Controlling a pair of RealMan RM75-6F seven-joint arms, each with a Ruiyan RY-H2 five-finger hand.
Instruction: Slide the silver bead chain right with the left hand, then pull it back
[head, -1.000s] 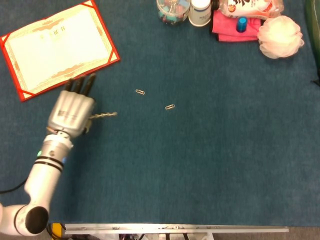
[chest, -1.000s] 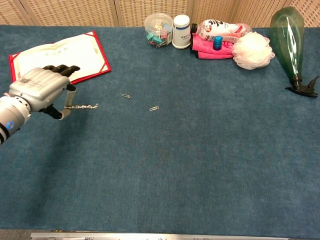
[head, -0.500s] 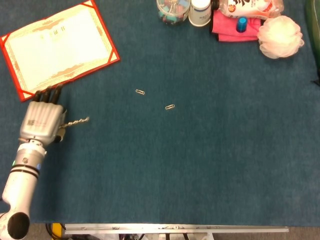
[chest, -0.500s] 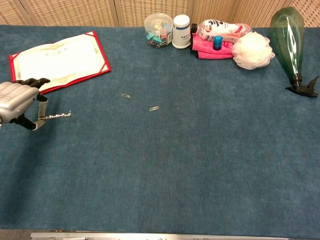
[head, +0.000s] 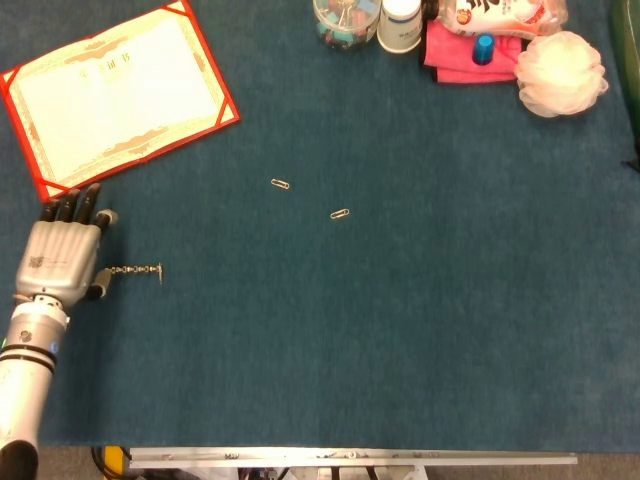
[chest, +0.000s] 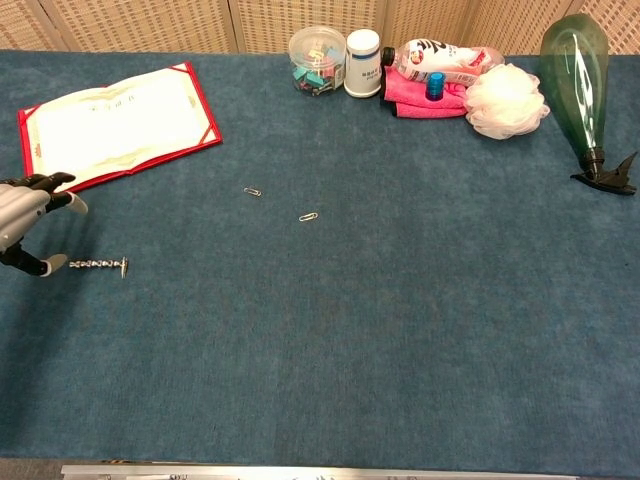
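The silver bead chain (head: 136, 270) lies flat on the blue table cover at the left, stretched out left to right; the chest view shows the chain (chest: 97, 264) too. My left hand (head: 62, 256) sits just left of it at the table's left edge, fingers spread, the thumb tip close to the chain's left end. Nothing is pinched between the fingers. In the chest view only part of the left hand (chest: 24, 218) shows at the frame's left edge. My right hand is in neither view.
A red-framed certificate (head: 112, 90) lies behind the hand. Two paper clips (head: 281, 184) (head: 340, 214) lie mid-table. At the back stand a clip jar (chest: 317, 60), white bottle (chest: 362, 62), pink cloth (chest: 425, 95), bath puff (chest: 506, 100) and green spray bottle (chest: 578, 85).
My left hand pulled the chain left and nearer, away from the paper clips. The chain, held lifted before, now lies flat on the cover and the fingers have spread off it.
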